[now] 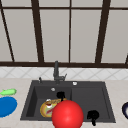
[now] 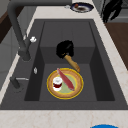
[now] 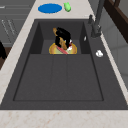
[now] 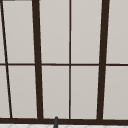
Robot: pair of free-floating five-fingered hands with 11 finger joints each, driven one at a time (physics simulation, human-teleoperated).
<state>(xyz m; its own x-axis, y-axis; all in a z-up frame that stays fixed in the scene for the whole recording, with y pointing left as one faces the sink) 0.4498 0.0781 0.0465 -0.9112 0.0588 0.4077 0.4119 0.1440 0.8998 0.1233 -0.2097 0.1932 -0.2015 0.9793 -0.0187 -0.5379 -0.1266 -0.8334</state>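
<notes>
Set into a pale, marbled tabletop (image 1: 15,117): a dark sink (image 1: 105,105) with a deep basin on the left and a shallower one on the right. Backed by a tiled strip and a tall window (image 4: 53,37) with dark brown bars. Stood behind the basins: a dark faucet (image 1: 56,72), with a small white knob (image 3: 99,53) just beside it on the sink's rim.

Lay in the deep basin: a yellow-rimmed plate (image 2: 75,93) carrying a red strip (image 2: 65,79) and a small white-and-red cup (image 2: 57,83). Hung over the plate's far edge: the left hand (image 2: 65,48), curled round a wooden handle (image 2: 72,63) that slanted down to the plate's rim. Basin walls close on both sides of that hand; open room above it.

Floated by the sink's front right corner, out past the tabletop edge: the right hand (image 1: 93,115); could not tell its grip.

Sat at the sink's front rim in the front view: a big red ball (image 1: 67,115). Rested on the tabletop left of the sink: a blue plate (image 1: 6,106) with a green vegetable (image 1: 8,92) just behind it. Rested well apart on the right: a dark dish (image 2: 81,7)
</notes>
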